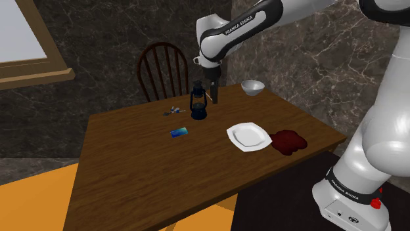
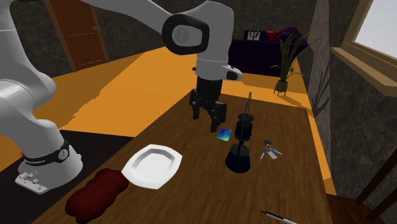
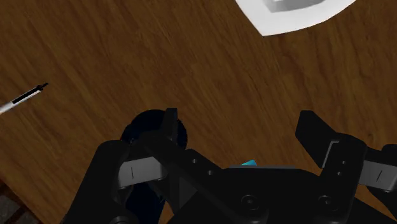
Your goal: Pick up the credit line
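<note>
"FRANKA EMIKA": white capitals on dark forearm band [image 1: 244, 21], shoulder view, 12 o'clock. Same wording on dark base ring [image 1: 346, 186], 4 o'clock of that view, letters small and barely legible. Same ring in second exterior view, 8 o'clock, print unreadable. Card [image 1: 178, 132] — no legible print.

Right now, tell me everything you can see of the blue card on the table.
The card is a small, thin rectangle, blue shading to teal; any print on it is too small to tell. It lies flat on the brown wooden table, near the black lantern and apart from the white plate. Nothing but the table touches it. The gripper hangs above the table beside the lantern, fingers open, not on the card.
</note>
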`<control>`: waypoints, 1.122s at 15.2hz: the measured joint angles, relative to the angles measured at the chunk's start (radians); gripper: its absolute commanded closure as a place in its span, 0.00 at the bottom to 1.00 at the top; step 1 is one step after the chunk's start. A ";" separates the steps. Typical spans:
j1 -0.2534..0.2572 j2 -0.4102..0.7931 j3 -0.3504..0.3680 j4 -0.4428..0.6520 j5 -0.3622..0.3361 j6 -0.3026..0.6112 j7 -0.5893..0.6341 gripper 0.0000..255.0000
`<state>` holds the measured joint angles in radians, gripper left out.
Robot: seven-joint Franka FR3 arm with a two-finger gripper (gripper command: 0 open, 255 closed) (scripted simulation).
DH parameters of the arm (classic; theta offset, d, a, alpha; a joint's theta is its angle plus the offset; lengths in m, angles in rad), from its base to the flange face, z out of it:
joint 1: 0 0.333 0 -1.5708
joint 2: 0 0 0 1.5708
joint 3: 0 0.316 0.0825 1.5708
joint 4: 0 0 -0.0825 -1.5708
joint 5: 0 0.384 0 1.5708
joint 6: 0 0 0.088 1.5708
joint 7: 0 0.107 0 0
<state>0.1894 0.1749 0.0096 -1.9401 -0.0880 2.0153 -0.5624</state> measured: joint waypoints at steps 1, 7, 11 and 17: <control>0.006 0.035 0.007 0.028 -0.004 0.005 -0.017 0.00; 0.040 0.223 0.048 0.170 -0.036 0.043 -0.121 0.00; 0.067 0.347 0.073 0.274 -0.065 0.057 -0.187 0.00; 0.104 0.474 0.097 0.367 -0.098 0.083 -0.238 0.00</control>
<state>0.2931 0.6490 0.1061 -1.5730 -0.1861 2.0984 -0.8003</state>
